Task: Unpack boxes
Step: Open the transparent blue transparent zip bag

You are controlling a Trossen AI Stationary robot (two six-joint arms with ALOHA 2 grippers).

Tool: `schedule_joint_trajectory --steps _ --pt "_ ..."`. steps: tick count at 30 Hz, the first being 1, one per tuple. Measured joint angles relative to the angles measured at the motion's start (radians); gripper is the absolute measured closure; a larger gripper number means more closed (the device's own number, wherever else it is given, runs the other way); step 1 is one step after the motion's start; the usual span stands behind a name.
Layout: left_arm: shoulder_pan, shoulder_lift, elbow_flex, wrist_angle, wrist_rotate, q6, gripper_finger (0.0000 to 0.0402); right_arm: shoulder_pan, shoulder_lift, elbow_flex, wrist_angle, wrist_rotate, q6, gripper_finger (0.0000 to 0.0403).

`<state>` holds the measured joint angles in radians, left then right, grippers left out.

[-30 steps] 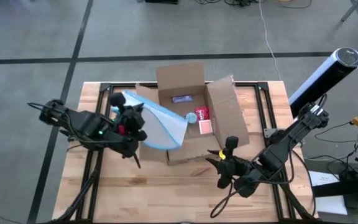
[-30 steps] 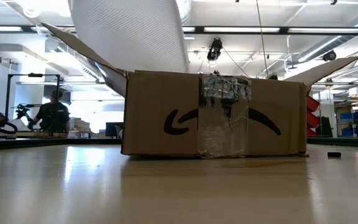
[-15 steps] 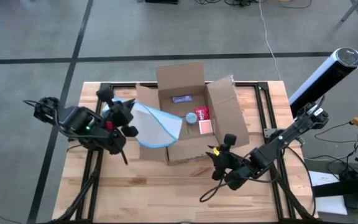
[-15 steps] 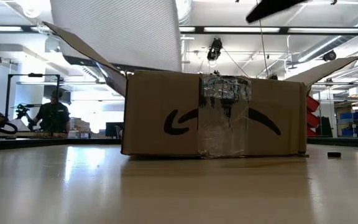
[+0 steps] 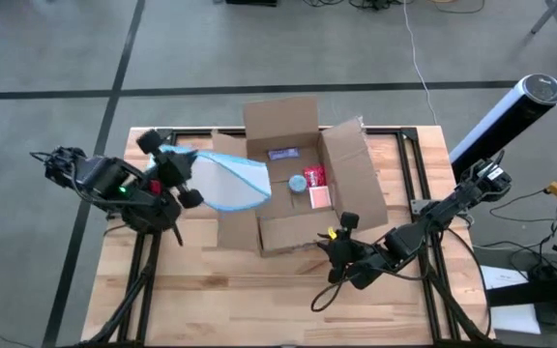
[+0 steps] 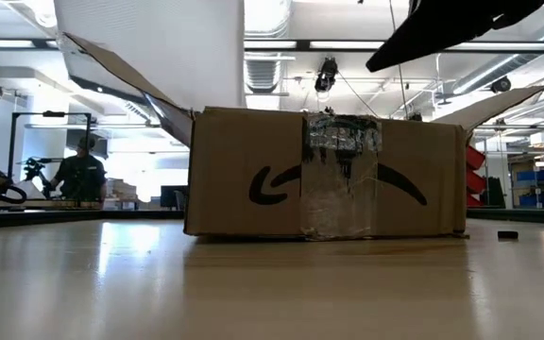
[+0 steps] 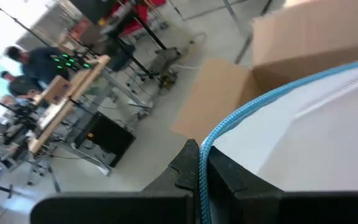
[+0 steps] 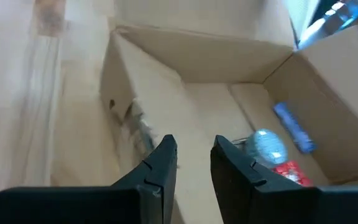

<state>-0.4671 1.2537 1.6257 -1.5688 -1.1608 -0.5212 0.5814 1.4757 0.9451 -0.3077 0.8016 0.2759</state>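
Left gripper [image 5: 175, 176], as I read it, is clamped on the pouch [image 5: 228, 184], held above the table's [image 5: 230, 300] left side. Box [image 5: 298, 188] sits open mid-table toward the far edge, a few small items inside. Right gripper [image 5: 337, 253] hovers at its near wall, fingers slightly apart.

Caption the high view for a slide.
Left gripper lifts a blue-edged pouch from the open cardboard box; right gripper hovers at its near side.
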Motion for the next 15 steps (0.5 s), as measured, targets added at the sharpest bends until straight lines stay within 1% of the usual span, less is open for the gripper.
schedule_joint_trajectory --steps 4,8,12,15 --pt "-0.004 0.046 -0.05 0.026 0.05 -0.02 0.0401 0.0 0.0 0.007 -0.009 -0.121 0.001 0.0335" --pt "-0.02 0.111 -0.058 0.102 0.054 0.008 0.0401 0.02 -0.018 0.049 -0.049 -0.129 -0.005 0.034" --pt "-0.037 0.155 -0.057 0.292 0.06 0.172 0.0401 0.04 -0.05 0.094 -0.147 -0.129 -0.023 0.0346" --pt "-0.045 0.171 -0.057 0.462 0.087 0.32 0.0401 0.042 -0.071 0.129 -0.291 -0.123 0.033 0.0353"
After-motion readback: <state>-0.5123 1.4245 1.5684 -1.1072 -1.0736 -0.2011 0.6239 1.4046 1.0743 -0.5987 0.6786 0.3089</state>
